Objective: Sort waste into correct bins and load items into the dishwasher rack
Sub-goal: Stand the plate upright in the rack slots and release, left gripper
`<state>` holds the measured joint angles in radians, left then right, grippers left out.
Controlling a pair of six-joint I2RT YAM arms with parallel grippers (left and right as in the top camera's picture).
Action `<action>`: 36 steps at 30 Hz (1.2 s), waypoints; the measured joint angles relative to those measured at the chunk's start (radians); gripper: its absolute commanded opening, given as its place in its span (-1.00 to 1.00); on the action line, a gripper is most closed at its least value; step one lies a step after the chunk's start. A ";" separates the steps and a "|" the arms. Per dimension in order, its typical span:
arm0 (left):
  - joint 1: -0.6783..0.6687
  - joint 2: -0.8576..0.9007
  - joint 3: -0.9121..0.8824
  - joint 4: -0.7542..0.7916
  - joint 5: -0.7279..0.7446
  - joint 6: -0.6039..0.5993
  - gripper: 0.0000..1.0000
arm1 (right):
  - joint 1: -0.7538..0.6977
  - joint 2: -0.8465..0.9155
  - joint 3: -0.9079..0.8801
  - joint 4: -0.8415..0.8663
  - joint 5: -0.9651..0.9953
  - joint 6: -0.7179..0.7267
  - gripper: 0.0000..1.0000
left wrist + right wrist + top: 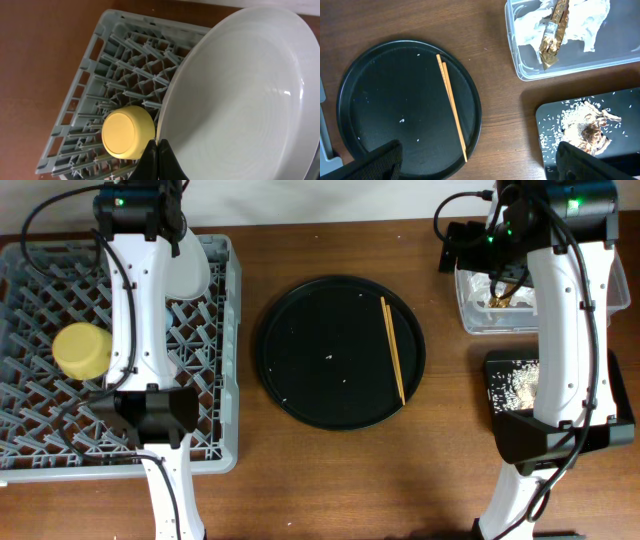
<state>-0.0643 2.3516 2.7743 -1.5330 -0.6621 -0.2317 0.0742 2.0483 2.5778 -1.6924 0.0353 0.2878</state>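
The left fingers [149, 162] are clamping the plate [240, 100] on edge by its rim over the rack [100, 65] beyond them, likely for slotting, while the right fingers [375, 162] are hanging wide open, empty, above the table between the chopsticks [452, 112] and the clear tub.

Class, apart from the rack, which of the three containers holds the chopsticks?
The large round black tray in the middle; the chopsticks lie on it. The clear tub holds wrappers, the rectangular black tray food scraps.
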 measured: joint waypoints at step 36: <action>-0.120 -0.557 -0.175 -0.132 0.310 -0.104 0.99 | 0.000 0.000 0.000 0.000 0.000 0.000 0.97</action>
<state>-0.1844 1.7947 2.5992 -1.6653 -0.3519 -0.3355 0.0742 2.0483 2.5778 -1.6924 0.0353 0.2878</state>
